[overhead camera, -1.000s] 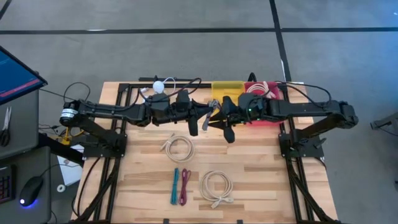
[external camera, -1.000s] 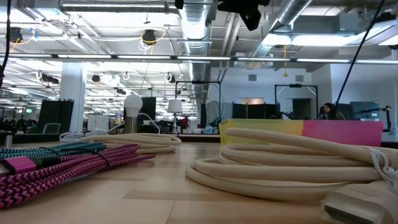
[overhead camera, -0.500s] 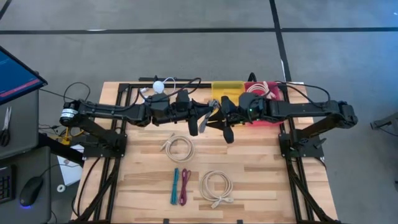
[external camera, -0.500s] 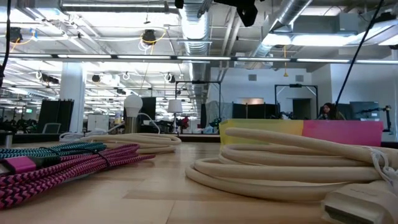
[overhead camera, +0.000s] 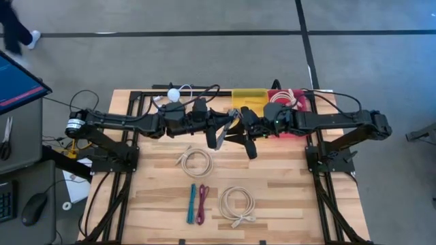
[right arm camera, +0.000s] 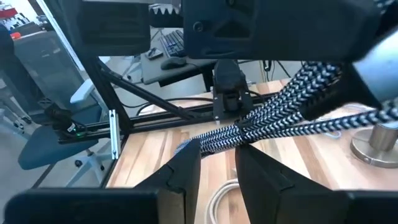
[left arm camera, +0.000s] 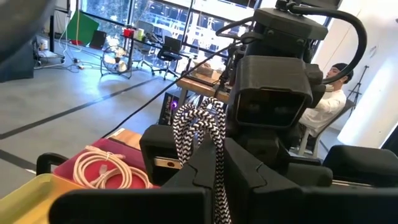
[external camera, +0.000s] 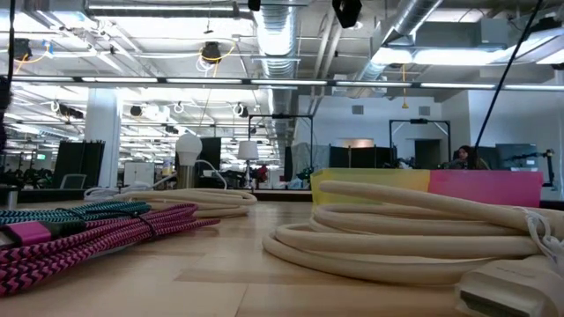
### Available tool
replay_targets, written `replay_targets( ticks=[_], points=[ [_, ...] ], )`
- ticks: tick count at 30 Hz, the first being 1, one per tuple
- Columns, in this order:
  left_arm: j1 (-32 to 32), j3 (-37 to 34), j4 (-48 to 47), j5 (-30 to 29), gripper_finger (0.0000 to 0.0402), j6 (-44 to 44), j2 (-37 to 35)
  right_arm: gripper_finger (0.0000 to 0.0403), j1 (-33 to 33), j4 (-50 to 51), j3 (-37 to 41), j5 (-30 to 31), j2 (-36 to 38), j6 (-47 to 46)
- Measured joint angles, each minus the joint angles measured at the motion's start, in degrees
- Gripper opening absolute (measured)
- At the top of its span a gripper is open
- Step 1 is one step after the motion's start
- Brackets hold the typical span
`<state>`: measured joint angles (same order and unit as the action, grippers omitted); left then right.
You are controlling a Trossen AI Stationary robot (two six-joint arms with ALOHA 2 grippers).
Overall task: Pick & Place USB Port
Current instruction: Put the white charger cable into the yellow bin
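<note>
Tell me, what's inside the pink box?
A coiled cream cable lies in the pink box. The right arm covers part of the box from above, so anything under it stays hidden.

No lettering, label, brand mark or number can be read on any surface in these views; the blue monitor screen (overhead camera: pixel 17 85) beside the tabletop shows nothing legible.

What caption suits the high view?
Two dark arms meet above a wooden table, sharing a black-and-white braided cable.
</note>
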<state>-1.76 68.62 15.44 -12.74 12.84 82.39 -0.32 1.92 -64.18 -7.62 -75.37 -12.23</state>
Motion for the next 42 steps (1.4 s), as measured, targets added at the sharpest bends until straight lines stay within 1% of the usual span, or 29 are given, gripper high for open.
replay_targets(
  ticks=[2,4,6,9,13,16,18,21,26,33,35,38,40,42],
  points=[
    [-0.02,0.0,-0.05,0.17,0.001,-0.02,0.0,0.0093,0.24,0.84,0.0,-0.37,0.02,-1.47],
    [-0.04,0.0,-0.15,0.17,0.001,-0.14,0.02,0.0095,0.23,2.51,0.0,-2.17,0.02,-3.62],
    [0.02,0.0,-0.13,-0.08,0.001,-0.2,0.02,0.0104,0.07,4.3,0.0,-3.3,0.02,-4.24],
    [0.07,0.0,-0.13,-0.23,0.001,-0.2,0.02,0.0132,-0.02,5.64,0.0,-3.29,0.02,-4.37],
    [0.0,0.0,-0.09,-0.12,0.001,-0.2,0.02,0.018,-0.09,5.33,0.0,-3.04,0.02,-3.69],
    [-0.04,0.0,-0.02,-0.17,0.001,-0.2,0.02,0.0207,-0.06,5.33,0.0,0.5,0.02,-2.86],
    [-0.05,0.0,-0.02,-0.22,0.001,-0.2,0.02,0.0216,-0.04,5.34,0.0,2.95,0.02,-2.59],
    [-0.09,0.0,0.02,-0.21,0.001,-0.2,0.02,0.0214,-0.07,5.3,0.0,5.9,0.02,-2.36],
    [-0.07,0.0,0.07,-0.23,0.001,-0.14,0.02,0.0185,-0.07,5.32,0.0,10.14,0.02,-2.33],
    [-0.09,0.0,0.08,-0.09,0.001,0.07,0.02,0.0156,-0.11,4.37,0.0,10.64,0.02,-2.23],
    [-0.09,0.0,0.07,-0.06,0.001,0.07,0.02,0.0153,-0.13,3.56,0.0,10.91,0.02,-2.23],
    [-0.11,-0.02,0.0,0.3,0.001,0.26,0.04,0.0152,-0.13,2.44,-0.04,14.15,0.07,-2.25],
    [-0.15,-0.02,0.0,0.28,0.001,0.93,0.04,0.0156,-0.15,2.55,-0.04,15.86,0.07,-2.33],
    [-0.11,-0.02,-0.02,0.28,0.001,1.15,0.04,0.0165,-0.15,2.58,-0.04,16.09,0.07,-2.38]
  ],
)
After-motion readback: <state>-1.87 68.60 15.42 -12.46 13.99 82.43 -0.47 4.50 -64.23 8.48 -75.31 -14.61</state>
